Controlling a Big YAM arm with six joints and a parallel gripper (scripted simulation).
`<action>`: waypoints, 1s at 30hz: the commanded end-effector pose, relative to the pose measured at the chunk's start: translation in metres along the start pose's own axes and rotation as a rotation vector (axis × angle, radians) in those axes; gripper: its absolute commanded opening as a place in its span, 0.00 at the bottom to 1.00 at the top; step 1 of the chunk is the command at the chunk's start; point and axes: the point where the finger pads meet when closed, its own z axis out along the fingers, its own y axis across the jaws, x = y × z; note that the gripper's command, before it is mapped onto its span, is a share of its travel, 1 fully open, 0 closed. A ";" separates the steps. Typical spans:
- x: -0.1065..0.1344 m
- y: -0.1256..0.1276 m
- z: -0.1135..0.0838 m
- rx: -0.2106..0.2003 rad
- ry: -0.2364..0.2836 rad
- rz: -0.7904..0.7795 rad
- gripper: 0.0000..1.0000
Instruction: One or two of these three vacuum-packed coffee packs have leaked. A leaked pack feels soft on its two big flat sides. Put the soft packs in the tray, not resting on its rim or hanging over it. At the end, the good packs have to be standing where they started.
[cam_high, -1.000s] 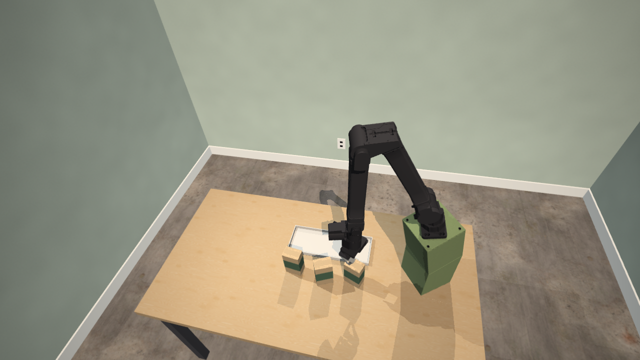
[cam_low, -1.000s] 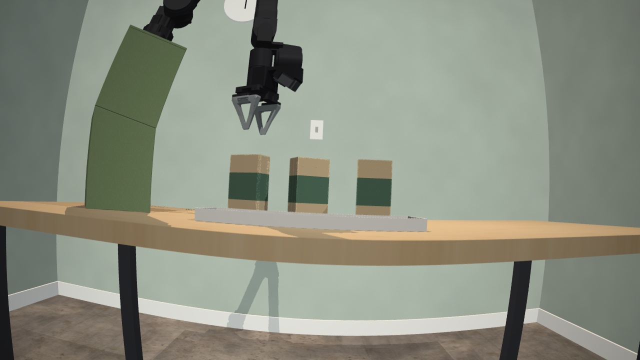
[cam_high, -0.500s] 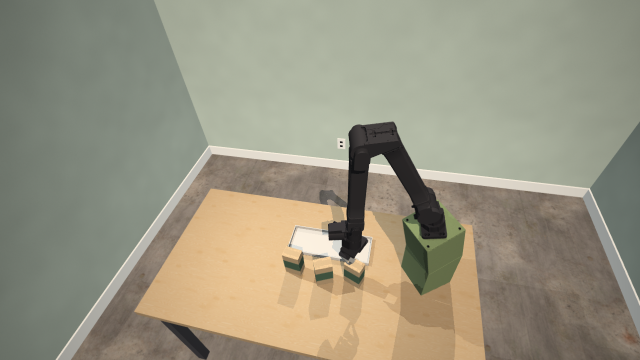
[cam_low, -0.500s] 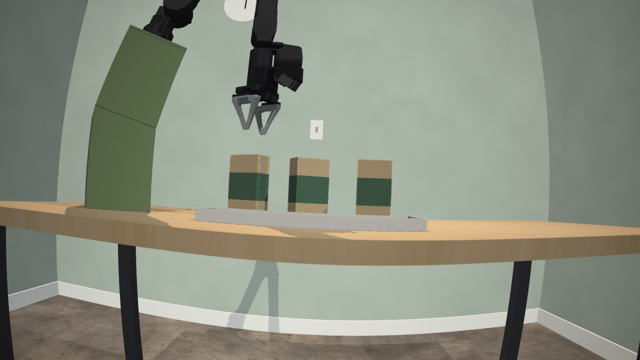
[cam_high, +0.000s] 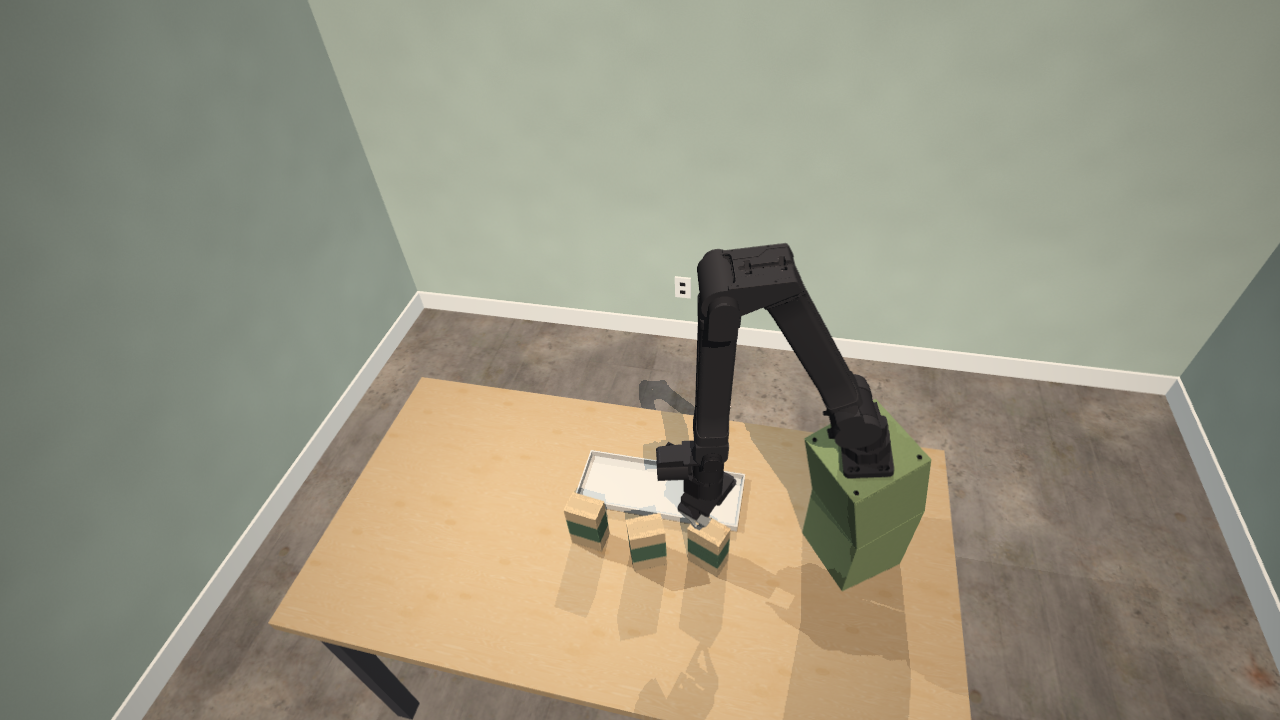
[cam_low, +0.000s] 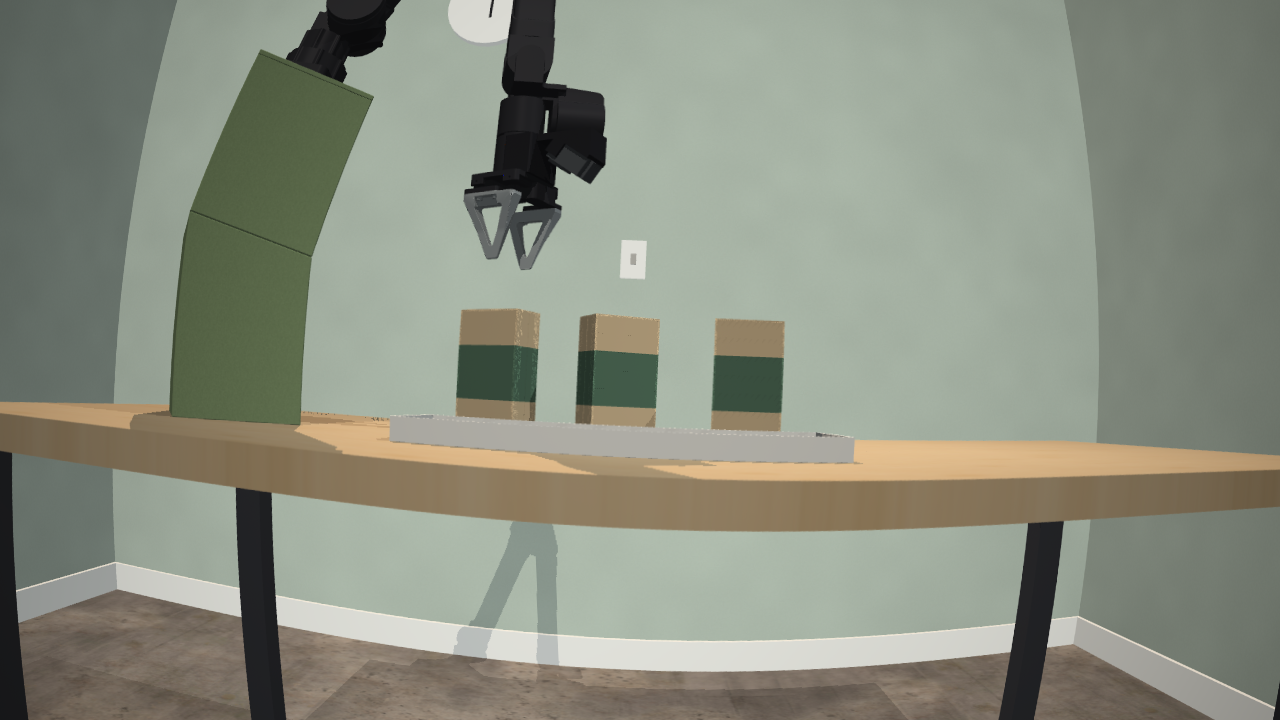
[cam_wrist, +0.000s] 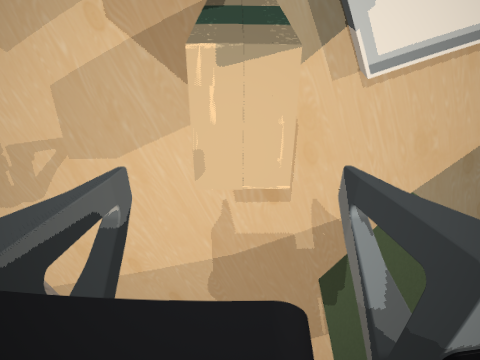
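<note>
Three tan coffee packs with a dark green band stand upright in a row beside the white tray (cam_high: 617, 483) (cam_low: 626, 441). The pack nearest the arm's base (cam_high: 711, 548) (cam_low: 497, 365) (cam_wrist: 242, 120) stands right under my gripper (cam_high: 696, 516) (cam_low: 508, 259) (cam_wrist: 234, 174). The gripper is open and empty and hangs a little above that pack's top, apart from it. The middle pack (cam_high: 646, 540) (cam_low: 617, 369) and the far pack (cam_high: 585, 521) (cam_low: 748, 374) stand apart from it. The tray holds nothing.
The green pedestal (cam_high: 863, 501) (cam_low: 259, 268) carrying the arm stands at the table's edge, close to the nearest pack. The wooden table (cam_high: 447, 537) (cam_low: 984, 483) stretches out beyond the row of packs.
</note>
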 end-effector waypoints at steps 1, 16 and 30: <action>0.004 -0.005 0.006 0.009 0.016 -0.001 0.79; -0.079 0.042 0.010 0.004 0.016 -0.528 0.79; -0.113 0.065 0.008 0.003 0.023 -0.811 0.79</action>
